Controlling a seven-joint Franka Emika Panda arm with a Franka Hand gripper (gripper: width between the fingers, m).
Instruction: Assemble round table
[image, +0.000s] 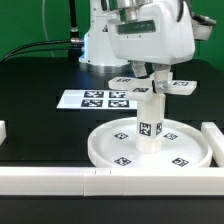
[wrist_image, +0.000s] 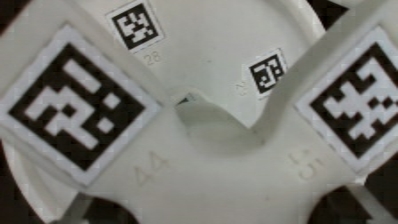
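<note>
The large round rimmed disc (image: 105, 150) lies flat on the black table. The stubby cylinder post (image: 150, 125) stands upright in its middle, with a tag on its side. The small cross-shaped piece (image: 178, 88) sits level on top of the post. My gripper (image: 152, 76) comes straight down onto it and is shut on its middle. In the wrist view the cross-shaped piece (wrist_image: 214, 160) fills the picture with its tagged arms. My gripper (wrist_image: 217, 205) holds it, with a grey finger (wrist_image: 68, 200) just showing at the edge. The post is partly hidden under it there.
The marker board (image: 95, 98) lies flat behind the disc, toward the exterior view's left. A long white bar (image: 60, 178) runs along the front, another bar (image: 213, 140) stands at the right, and a short one (image: 3, 130) at the left edge. The robot base stands behind.
</note>
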